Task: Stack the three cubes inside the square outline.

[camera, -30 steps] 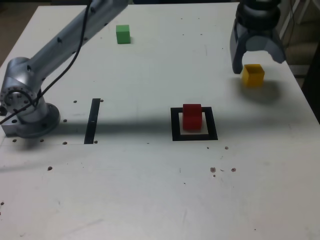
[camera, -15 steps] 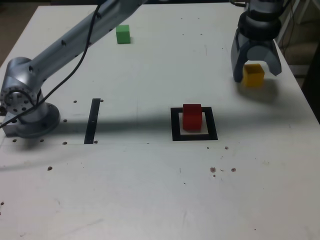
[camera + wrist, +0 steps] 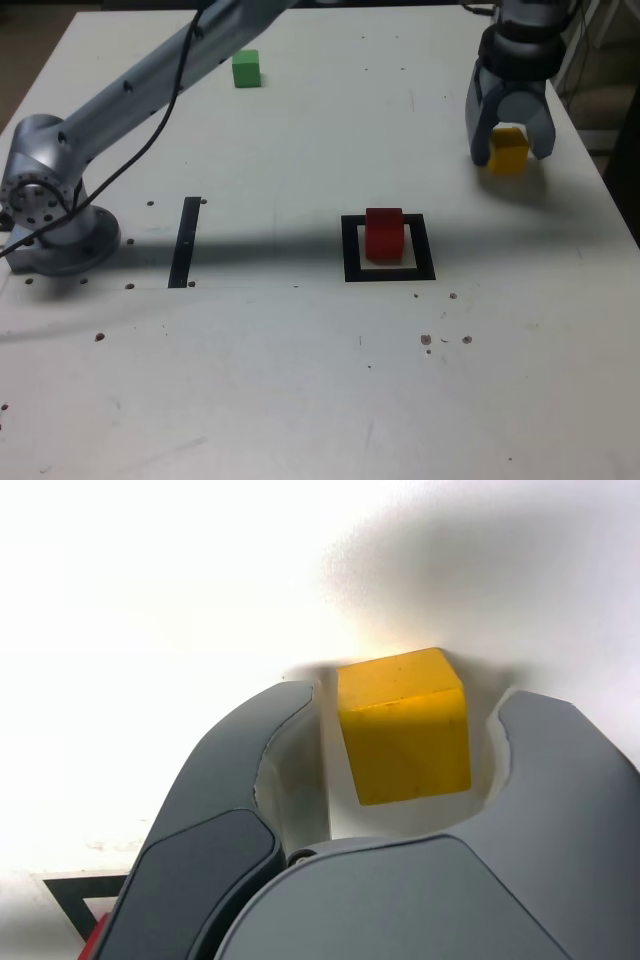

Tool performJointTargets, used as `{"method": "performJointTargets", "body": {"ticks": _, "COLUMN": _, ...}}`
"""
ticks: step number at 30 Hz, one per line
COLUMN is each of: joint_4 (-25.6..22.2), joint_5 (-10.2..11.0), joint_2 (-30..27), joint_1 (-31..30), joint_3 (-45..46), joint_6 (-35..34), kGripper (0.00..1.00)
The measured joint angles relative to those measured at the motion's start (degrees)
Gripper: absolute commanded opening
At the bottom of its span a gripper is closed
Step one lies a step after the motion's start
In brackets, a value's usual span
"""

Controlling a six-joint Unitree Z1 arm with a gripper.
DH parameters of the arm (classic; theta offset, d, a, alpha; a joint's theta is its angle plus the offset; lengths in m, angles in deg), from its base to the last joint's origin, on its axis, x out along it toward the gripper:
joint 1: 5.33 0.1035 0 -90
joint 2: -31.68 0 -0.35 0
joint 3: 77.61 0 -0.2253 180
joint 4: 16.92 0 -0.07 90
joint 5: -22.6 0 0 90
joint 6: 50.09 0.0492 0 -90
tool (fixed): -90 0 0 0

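The yellow cube (image 3: pixel 508 150) (image 3: pixel 405 725) rests on the white table at the far side of the exterior view's right. My gripper (image 3: pixel 510 152) (image 3: pixel 412 702) is lowered over it, with one dark finger on each side. In the wrist view a thin pale sliver still shows between each finger and the cube's faces. The red cube (image 3: pixel 384 233) sits inside the square outline (image 3: pixel 351 250) near the table's middle. The green cube (image 3: pixel 246 68) lies alone at the far side, on the exterior view's left.
The arm's base (image 3: pixel 50 220) stands at the exterior view's left, and its link reaches across the far part of the table. A thin black strip (image 3: pixel 185 240) lies between the base and the outline. The table's right edge (image 3: pixel 600 180) runs close to the yellow cube.
The gripper has dropped down around the yellow cube and its fingers have drawn in from wide apart to close on either side. The cubes have not moved.
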State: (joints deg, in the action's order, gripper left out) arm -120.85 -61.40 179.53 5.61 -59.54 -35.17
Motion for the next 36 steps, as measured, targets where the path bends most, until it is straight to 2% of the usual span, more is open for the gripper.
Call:
{"method": "performJointTargets", "body": {"ticks": 10, "joint_4": 0.2, "joint_5": -0.2, "joint_2": 0.4, "joint_1": 0.0, "joint_3": 0.1, "joint_6": 0.0, "kGripper": 0.52}}
{"method": "performJointTargets", "body": {"ticks": 20, "joint_4": -0.6, "joint_5": 0.0, "joint_2": -0.3, "joint_1": -0.1, "joint_3": 0.2, "joint_6": 0.0, "kGripper": 0.4}}
{"method": "performJointTargets", "body": {"ticks": 27, "joint_4": -2.1, "joint_5": 1.7, "joint_2": -8.0, "joint_1": -2.4, "joint_3": 5.2, "joint_6": -0.2, "kGripper": 0.4}}
{"method": "performJointTargets", "body": {"ticks": 36, "joint_4": -2.1, "joint_5": 0.6, "joint_2": -20.4, "joint_1": -6.8, "joint_3": 20.4, "joint_6": -7.1, "kGripper": 0.4}}
